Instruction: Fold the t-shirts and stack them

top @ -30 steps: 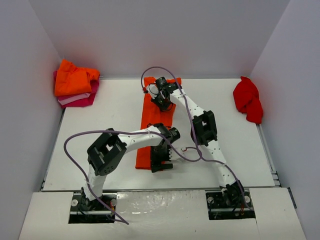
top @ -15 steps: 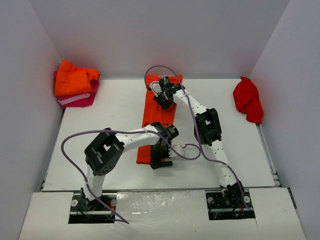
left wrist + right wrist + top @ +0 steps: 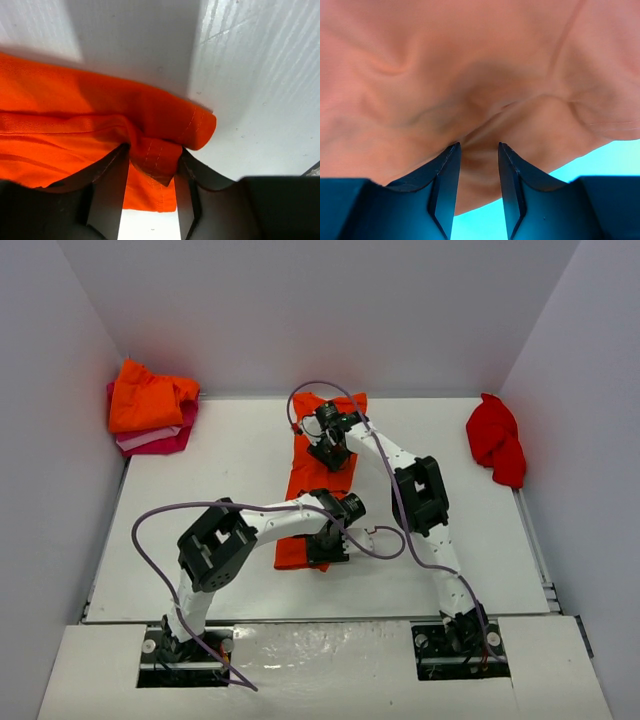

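An orange t-shirt (image 3: 318,480) lies as a long narrow strip down the middle of the table. My left gripper (image 3: 325,548) is at its near end. In the left wrist view the left gripper (image 3: 153,150) is closing on a bunched corner of the hem of the orange t-shirt (image 3: 75,110). My right gripper (image 3: 330,450) hangs over the strip's far part. In the right wrist view the right gripper (image 3: 478,145) is open, tips down at the cloth of the orange t-shirt (image 3: 470,75), pinching nothing.
In the back left corner a crumpled orange t-shirt (image 3: 150,395) sits on folded pink and magenta ones (image 3: 152,440). A red t-shirt (image 3: 497,440) lies bunched against the right wall. White walls close in three sides. A purple cable (image 3: 160,515) loops off the left arm.
The left jaws are closing on the near hem, and the strip's near end has drawn a little away from the front edge. The right jaws have opened off the cloth.
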